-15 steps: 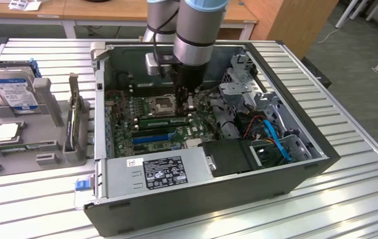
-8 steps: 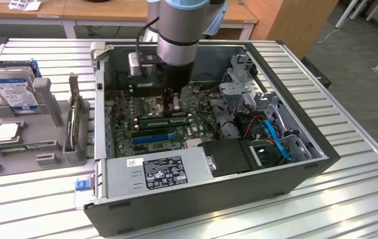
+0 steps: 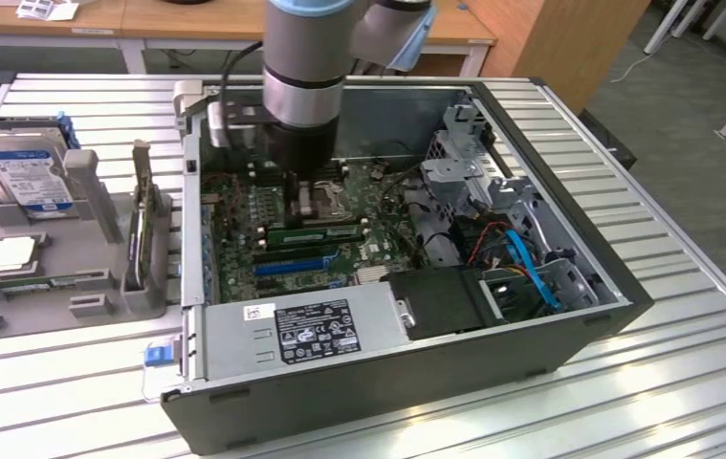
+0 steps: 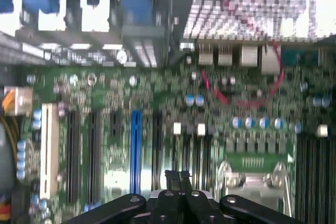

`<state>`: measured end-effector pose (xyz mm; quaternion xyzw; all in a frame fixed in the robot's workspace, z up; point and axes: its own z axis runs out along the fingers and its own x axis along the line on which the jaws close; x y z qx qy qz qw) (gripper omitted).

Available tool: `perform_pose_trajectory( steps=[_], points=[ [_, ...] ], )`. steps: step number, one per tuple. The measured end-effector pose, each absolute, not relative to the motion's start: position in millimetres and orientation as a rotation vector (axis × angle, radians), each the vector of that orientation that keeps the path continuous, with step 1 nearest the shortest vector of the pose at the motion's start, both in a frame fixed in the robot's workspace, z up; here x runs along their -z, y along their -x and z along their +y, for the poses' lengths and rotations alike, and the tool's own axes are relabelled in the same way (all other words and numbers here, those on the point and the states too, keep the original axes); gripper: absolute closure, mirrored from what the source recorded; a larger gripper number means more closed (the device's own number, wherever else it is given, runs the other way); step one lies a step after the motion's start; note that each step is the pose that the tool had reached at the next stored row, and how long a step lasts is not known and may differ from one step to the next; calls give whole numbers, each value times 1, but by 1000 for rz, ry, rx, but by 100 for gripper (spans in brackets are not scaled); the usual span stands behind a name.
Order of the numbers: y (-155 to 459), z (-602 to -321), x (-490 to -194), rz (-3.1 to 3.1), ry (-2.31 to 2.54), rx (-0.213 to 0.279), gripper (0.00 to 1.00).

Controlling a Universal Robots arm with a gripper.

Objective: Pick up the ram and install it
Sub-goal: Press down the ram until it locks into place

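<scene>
While the arm reaches down into the open computer case (image 3: 554,335) in the exterior view, its gripper (image 3: 304,196) hangs low over the motherboard (image 3: 241,215), about above the processor socket. A green stick with dark chips, which I take for the ram (image 3: 318,232), stands on edge among the memory slots inside the case. It lies just beside the gripper, on the side nearer this camera. Its long axis runs from the exterior view's left to the exterior view's right, rising slightly toward the right and parallel to the blue slots (image 3: 298,260) just in front of it. Judged from how it sits, it looks already placed in a slot rather than carried. Whether it is fully seated I cannot tell. With only 1 arm on the rig, no question arises of which is nearer.

Seen from the wrist view, the gripper (image 4: 178,179) has its 2 fingers (image 4: 171,182) clenched together, pad against pad, with nothing between them. Beyond the tips lie the green motherboard (image 4: 157,103), a long blue slot (image 4: 136,150) and the metal frame of the processor socket (image 4: 252,179). Black memory slots (image 4: 315,177) run alongside that socket. Whether a stick stands in them cannot be made out in this view.
</scene>
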<state>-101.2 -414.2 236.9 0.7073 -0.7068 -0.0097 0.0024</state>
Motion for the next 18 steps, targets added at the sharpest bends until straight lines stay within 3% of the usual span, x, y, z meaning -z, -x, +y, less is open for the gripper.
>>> perform_pose_trajectory(
  steps=[18],
  points=[
    [104,-414,-224,-2214,-2217,30,90]
  ],
)
